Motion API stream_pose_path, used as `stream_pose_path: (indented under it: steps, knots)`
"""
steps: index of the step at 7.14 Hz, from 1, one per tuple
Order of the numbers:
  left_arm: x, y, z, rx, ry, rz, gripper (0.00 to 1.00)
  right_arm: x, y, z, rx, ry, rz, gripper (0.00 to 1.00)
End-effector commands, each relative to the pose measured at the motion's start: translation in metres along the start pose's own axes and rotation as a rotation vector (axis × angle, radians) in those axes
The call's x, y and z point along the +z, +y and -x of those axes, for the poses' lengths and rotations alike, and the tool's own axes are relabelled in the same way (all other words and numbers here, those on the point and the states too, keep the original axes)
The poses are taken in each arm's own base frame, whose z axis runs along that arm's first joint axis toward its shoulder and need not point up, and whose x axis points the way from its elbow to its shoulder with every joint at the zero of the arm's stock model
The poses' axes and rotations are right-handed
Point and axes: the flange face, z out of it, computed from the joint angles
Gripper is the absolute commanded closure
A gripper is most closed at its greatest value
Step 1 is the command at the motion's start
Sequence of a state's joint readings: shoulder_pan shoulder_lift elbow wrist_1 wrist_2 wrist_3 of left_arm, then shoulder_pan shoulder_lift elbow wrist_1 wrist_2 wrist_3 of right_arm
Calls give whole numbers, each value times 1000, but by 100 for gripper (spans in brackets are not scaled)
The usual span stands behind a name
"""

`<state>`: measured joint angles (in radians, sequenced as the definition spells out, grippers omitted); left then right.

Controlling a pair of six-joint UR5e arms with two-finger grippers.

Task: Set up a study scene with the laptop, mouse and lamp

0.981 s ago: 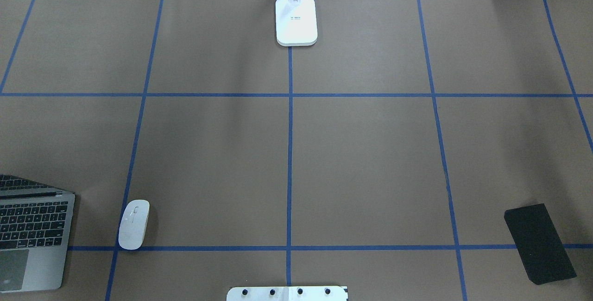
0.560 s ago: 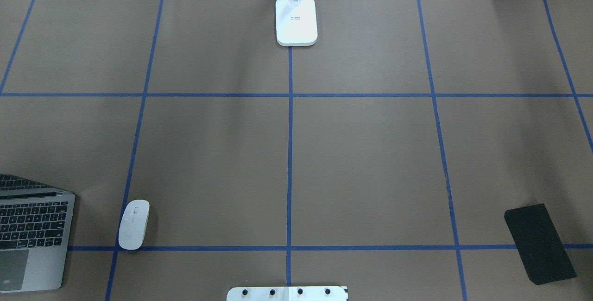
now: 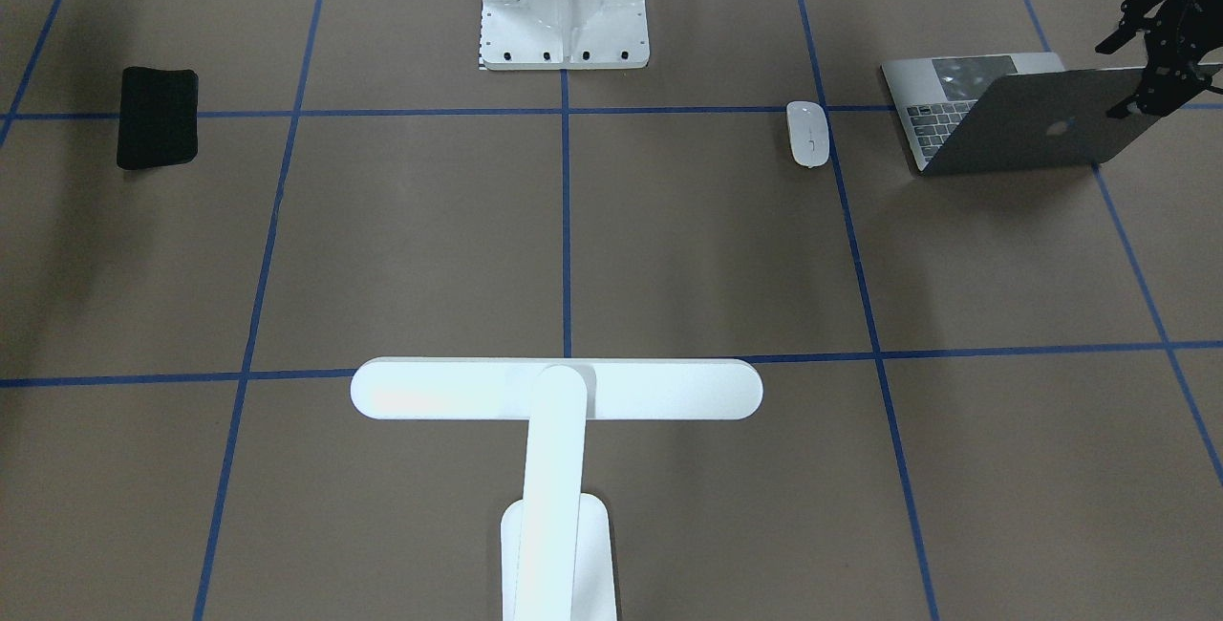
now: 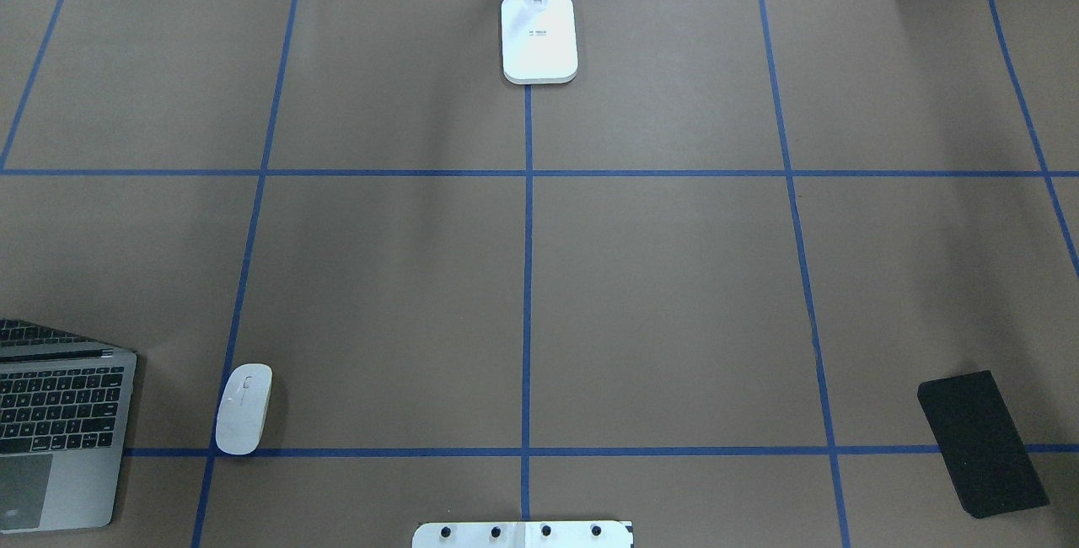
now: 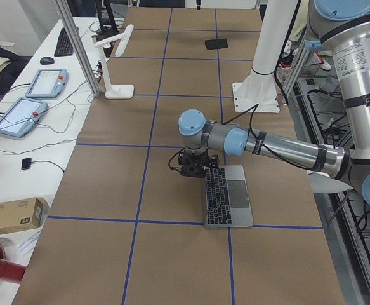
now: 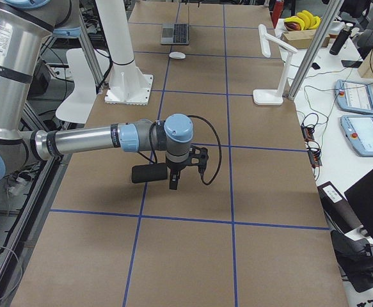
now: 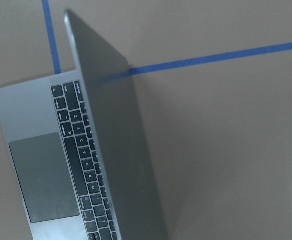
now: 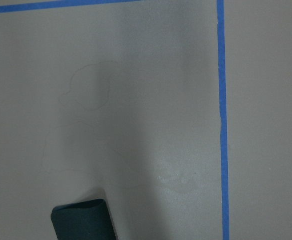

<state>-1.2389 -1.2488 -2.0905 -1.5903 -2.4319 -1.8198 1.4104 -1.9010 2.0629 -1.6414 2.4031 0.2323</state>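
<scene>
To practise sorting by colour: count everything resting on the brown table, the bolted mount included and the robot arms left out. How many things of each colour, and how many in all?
White: 3 (mouse, lamp, mount)
Grey: 1 (laptop)
Black: 1 (mat)
Total: 5

The grey laptop (image 7: 105,145) stands open, its lid raised steeply with the outer face showing, partly hiding the black keyboard (image 7: 85,170). The trackpad (image 7: 43,177) lies left of the keys. Blue tape lines (image 7: 221,54) cross the brown surface (image 7: 231,150).
</scene>
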Motion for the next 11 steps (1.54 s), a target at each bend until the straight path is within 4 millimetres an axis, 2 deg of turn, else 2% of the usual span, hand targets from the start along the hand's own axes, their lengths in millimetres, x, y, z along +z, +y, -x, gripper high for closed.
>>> stream_pose_path:
  steps: [1,2,3,5,6,7,9,11]
  knots:
    - [17,-5,16,1,-41,-16,0,-3,3,3,-4,-7,-2,0]
    - [24,-15,34,8,-43,-15,0,-4,6,4,-4,-11,-3,0]
    - [26,-19,38,0,-45,-20,16,-5,6,5,-5,-12,-3,0]
    - [30,-18,24,-50,-38,-19,84,-5,9,4,-6,-10,-2,0]
    - [27,-12,14,-47,-25,-15,100,-4,10,3,-6,-10,-1,1]
    - [26,-7,11,-42,-22,-2,100,-4,10,3,-6,-10,-1,0]
    - [20,8,-9,-18,-12,28,100,-3,12,2,-6,-10,2,1]
    - [8,35,-31,-5,-33,94,100,-4,12,3,-9,-9,0,0]
